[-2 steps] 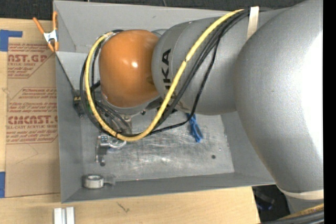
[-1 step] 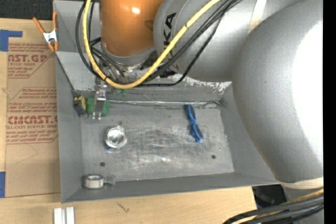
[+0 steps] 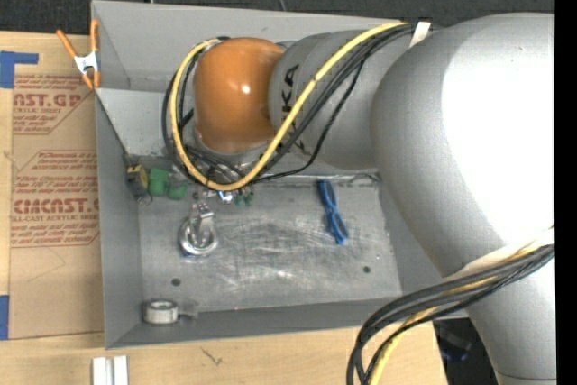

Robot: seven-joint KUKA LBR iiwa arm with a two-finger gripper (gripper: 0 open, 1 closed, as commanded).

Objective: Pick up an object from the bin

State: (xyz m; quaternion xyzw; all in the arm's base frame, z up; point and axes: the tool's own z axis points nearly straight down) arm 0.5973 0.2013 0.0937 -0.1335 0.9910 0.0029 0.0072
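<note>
The gripper (image 3: 197,230), open or clenched I cannot tell, is hanging low over the left of the bin (image 3: 122,248), near a small green piece (image 3: 164,184) lying by the far-left wall, probably light, stiff plastic, best pinched across its narrow sides.

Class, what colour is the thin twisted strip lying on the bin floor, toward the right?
Blue. The strip shows best in the camera view.
</note>
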